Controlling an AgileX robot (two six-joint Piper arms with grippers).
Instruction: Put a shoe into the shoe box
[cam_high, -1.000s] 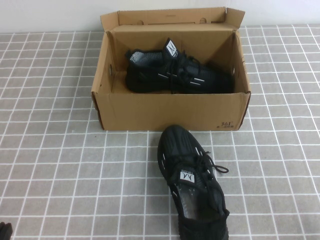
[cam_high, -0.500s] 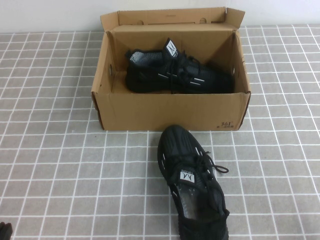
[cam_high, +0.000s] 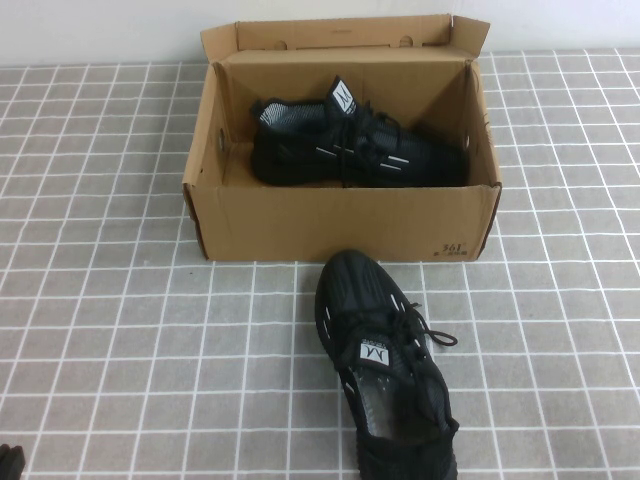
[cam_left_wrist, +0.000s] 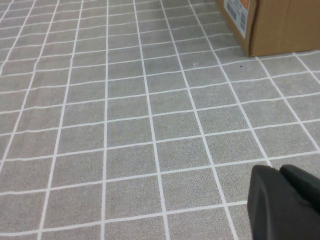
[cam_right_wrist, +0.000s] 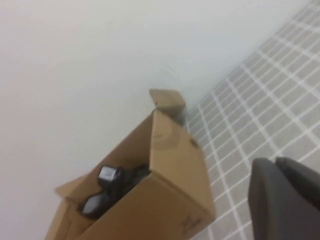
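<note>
The shoe (cam_high: 389, 375) lies on your bench (cam_high: 120, 330) before the shoe box (cam_high: 340, 225), its mate (cam_high: 350, 145) inside. Left pincer (cam_left_wrist: 280, 172) and right pincer (cam_right_wrist: 276, 165) both closed, empty, away from it.

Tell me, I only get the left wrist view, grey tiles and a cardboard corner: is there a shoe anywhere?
Observer: Yes, a black shoe lies on the tiles in front of the shoe box, toe towards it.
Operator: Is the box empty?
Observer: No, a second shoe lies inside; the lid is open.
Operator: Where are the grippers?
Observer: The left gripper is shut, low over bare tiles on the left; the right gripper, also shut, is well clear of the box.
</note>
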